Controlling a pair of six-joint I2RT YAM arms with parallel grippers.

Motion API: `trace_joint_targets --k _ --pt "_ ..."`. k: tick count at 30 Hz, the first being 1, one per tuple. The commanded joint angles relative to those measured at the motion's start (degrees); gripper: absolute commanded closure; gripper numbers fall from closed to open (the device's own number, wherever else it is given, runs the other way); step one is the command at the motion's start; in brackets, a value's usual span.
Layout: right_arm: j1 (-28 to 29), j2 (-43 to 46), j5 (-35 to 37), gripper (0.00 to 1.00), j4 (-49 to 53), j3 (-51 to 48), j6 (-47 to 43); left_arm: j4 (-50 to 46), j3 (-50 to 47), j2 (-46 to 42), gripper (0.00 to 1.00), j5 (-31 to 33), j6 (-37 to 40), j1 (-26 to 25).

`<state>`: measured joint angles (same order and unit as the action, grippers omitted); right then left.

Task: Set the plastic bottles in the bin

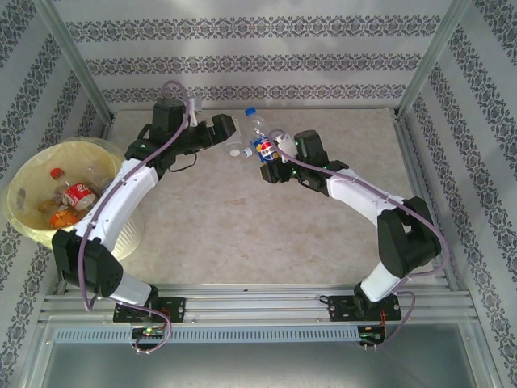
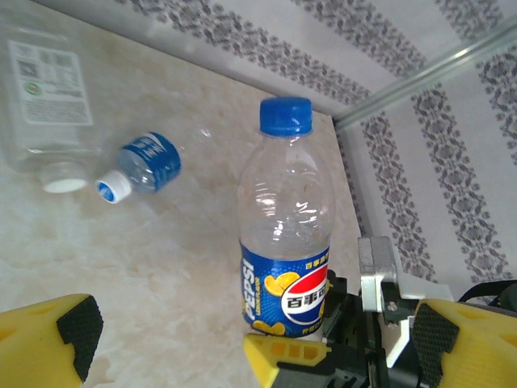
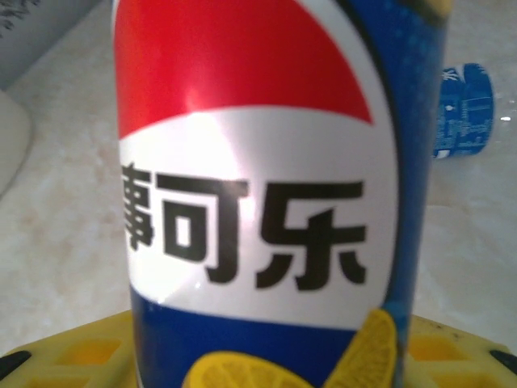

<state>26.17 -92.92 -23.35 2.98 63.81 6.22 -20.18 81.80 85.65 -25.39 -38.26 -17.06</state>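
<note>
Pepsi bottle point(image 2: 285, 242) — blue-label bottle point(image 2: 149, 162) (lying) nearby

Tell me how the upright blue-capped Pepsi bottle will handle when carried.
The clear plastic blue-capped Pepsi bottle looks empty, so probably light. Its thin walls may dent under the right pincer. Tall and narrow, it may tilt in the grip if nudged.

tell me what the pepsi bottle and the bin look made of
Pepsi bottle: clear, glossy thin plastic, since the table shows through it; printed film label, blue cap. Bin: pale-yellow plastic by its look, seemingly lined with a thin yellow bag.
</note>
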Motion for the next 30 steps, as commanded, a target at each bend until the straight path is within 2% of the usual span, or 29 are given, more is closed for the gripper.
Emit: trace_joint_targets --k 1,7,20,23,27,30 --pt "1.74 2.90 -4.76 0.52 -6.19 -1.74 5.74 5.83 0.03 2.24 0.00 -2.08 -1.85 -2.45" --pt "3.50 3.81 -6.14 0.52 -9.75 -3.36 7.87 5.33 2.66 7.66 0.00 -1.79 -2.66 -4.37" --pt "4.32 1.31 -9.26 0.49 -5.99 1.37 4.90 0.50 10.23 16.38 0.02 -4.33 -1.34 -6.63" --pt "4.32 0.58 -10.46 0.48 -5.99 2.40 4.75 0.10 11.00 17.68 0.08 -4.33 -1.72 -6.67" --pt "4.07 -0.81 -11.09 0.43 -4.19 4.38 5.03 -1.37 12.63 18.78 0.30 -4.78 -0.71 -6.67" --pt "3.73 -1.12 -11.50 0.39 -3.50 4.84 5.08 -1.66 12.77 18.47 0.37 -4.47 0.29 -6.67"
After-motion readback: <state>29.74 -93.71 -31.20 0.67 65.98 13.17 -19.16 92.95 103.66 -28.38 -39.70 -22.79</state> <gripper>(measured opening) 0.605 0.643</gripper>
